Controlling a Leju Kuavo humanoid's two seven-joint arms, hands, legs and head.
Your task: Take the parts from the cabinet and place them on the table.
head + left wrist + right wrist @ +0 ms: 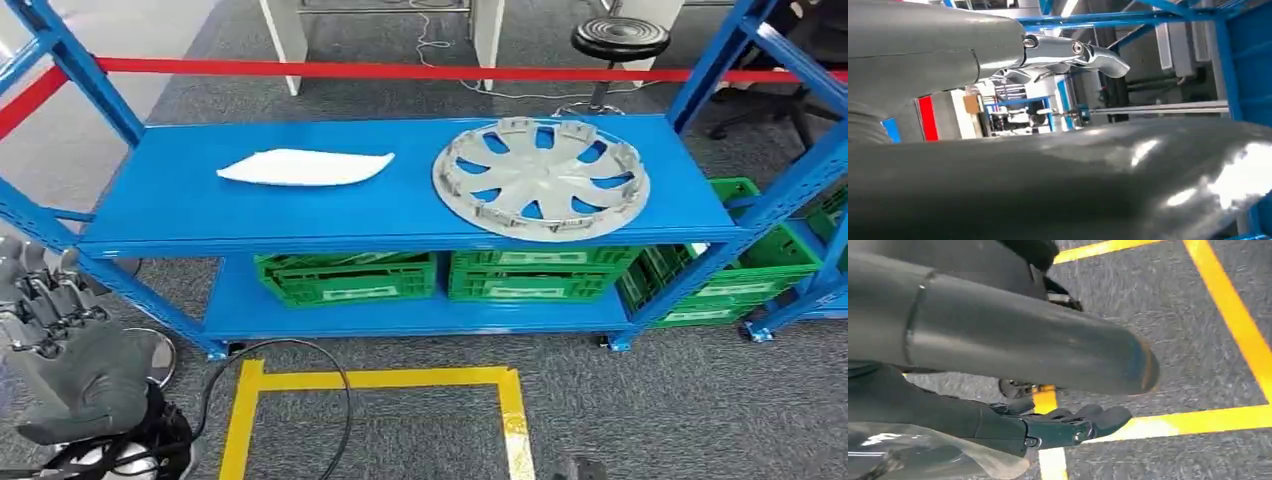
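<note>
Head view shows you the hubcap at two o'clock and white part at eleven, flat on the shelf for reaching. Left hand and right hand both hold nothing, fingers loosely apart.

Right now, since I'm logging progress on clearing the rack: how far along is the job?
Nothing looks done yet: the hubcap and the white part both lie on the blue shelf. Nothing is in hand: the left hand is raised beside the rack holding nothing, and the right hand hangs over the floor, holding nothing. Both parts are left to carry to the table.
</note>
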